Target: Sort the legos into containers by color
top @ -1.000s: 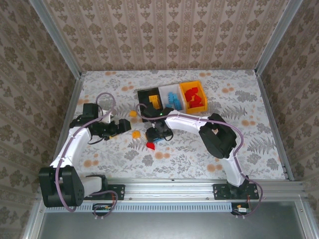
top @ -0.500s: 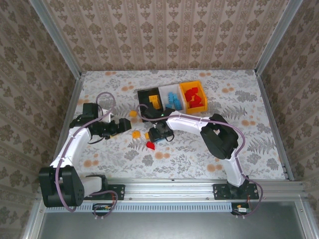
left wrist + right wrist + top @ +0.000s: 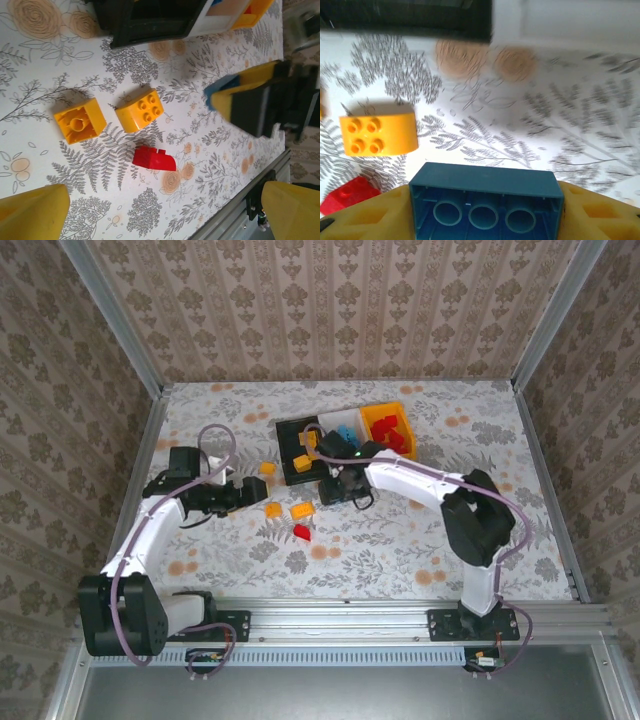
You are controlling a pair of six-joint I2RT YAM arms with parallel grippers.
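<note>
The table (image 3: 420, 540), under a floral cloth, holds everything. The black tray (image 3: 288, 430) lies toward its far side. The white tray (image 3: 333, 421) touches the black tray's right side, and the orange tray (image 3: 402, 416) is next along. Orange legos (image 3: 303, 440) lie in the black tray, blue legos (image 3: 346, 432) in the white, and red legos (image 3: 388, 430) in the orange.

The right gripper (image 3: 335, 490) hangs just on the near side of the black tray, clenched on a blue brick (image 3: 486, 200) with its hollow underside up. The left gripper (image 3: 250, 489) is to the near left of the black tray, with its fingers (image 3: 32, 212) spread and nothing between them.

Loose on the near side of the black tray lie a studded orange brick (image 3: 140, 110), an upturned orange brick (image 3: 80, 120) and a red brick (image 3: 153, 158). A third orange brick (image 3: 267, 468) lies just left of that tray.
</note>
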